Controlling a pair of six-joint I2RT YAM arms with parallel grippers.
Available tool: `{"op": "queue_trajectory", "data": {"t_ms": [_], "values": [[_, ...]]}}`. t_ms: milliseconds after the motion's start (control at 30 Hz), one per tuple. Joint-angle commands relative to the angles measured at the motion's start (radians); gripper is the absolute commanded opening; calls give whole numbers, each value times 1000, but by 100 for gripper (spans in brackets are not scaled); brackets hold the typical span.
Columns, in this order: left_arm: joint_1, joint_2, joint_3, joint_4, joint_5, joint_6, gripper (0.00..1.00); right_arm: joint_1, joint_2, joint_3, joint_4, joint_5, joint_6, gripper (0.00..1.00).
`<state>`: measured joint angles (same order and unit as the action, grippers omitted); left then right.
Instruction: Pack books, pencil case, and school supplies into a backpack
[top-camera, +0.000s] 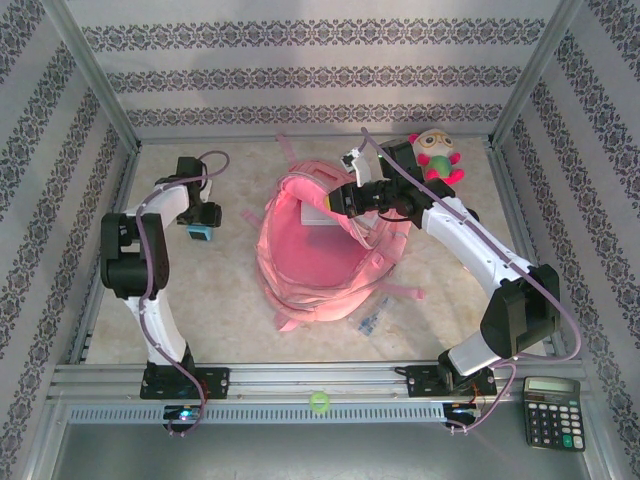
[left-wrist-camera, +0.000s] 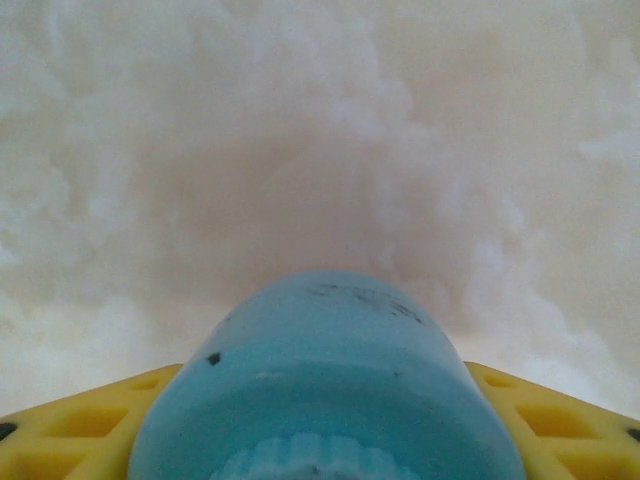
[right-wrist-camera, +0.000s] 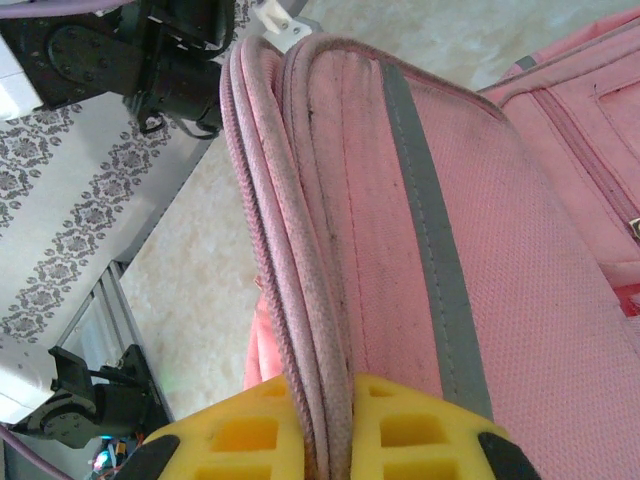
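Here's the table (top-camera: 200, 320), pale and marbled, and lying mid-table is the backpack (top-camera: 315, 270), pink, its mouth gaping wide toward the camera overhead and the pink lining showing.

Over on the right, the right gripper (top-camera: 345, 200) is at the far rim of that opening. From the wrist view, the right gripper (right-wrist-camera: 320, 425) is clamped tight on the backpack (right-wrist-camera: 500, 250), with the piped edge pinched between the two yellow fingers (right-wrist-camera: 420, 430).

Left side now: the left gripper (top-camera: 200, 225) points down at the table, well apart from the backpack. The wrist view shows the left gripper (left-wrist-camera: 325, 430) with a teal piece (left-wrist-camera: 320, 350) sitting between its yellow fingers (left-wrist-camera: 90, 425). Whether the jaws have actually bitten on it, I can't tell. From above, that teal piece (top-camera: 200, 234) shows right at the fingertips.

The plush (top-camera: 437, 155) sits at the far right corner. The calculator (top-camera: 552, 412) lies off the table, near right. The tiny packet (top-camera: 370, 322) is just beside the backpack's near-right edge. A green ball (top-camera: 319, 402) rests on the front rail.
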<state>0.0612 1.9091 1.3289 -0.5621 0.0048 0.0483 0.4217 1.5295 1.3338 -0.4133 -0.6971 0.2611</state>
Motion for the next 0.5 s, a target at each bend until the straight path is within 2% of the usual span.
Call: {"op": "queue_trajectory", "data": {"t_ms": [0,167,233,300,400,467], "values": [[9,-147,-43,-14,38,-21,50,5,-8,41,64,-28,18,0],[-8,-380,-134,-3,181,-53,42,6,0,45,92,-36,64,0],[-25,-491,-188,41,301,-78,42,5,8,54,104,-31,90,0],[-33,-575,-240,106,429,-180,41,6,10,55,118,-10,108,0],[-74,-657,-338,247,606,-419,39,7,12,52,147,15,143,0],[-148,-694,-400,338,608,-569,38,8,14,42,179,28,184,0]]}}
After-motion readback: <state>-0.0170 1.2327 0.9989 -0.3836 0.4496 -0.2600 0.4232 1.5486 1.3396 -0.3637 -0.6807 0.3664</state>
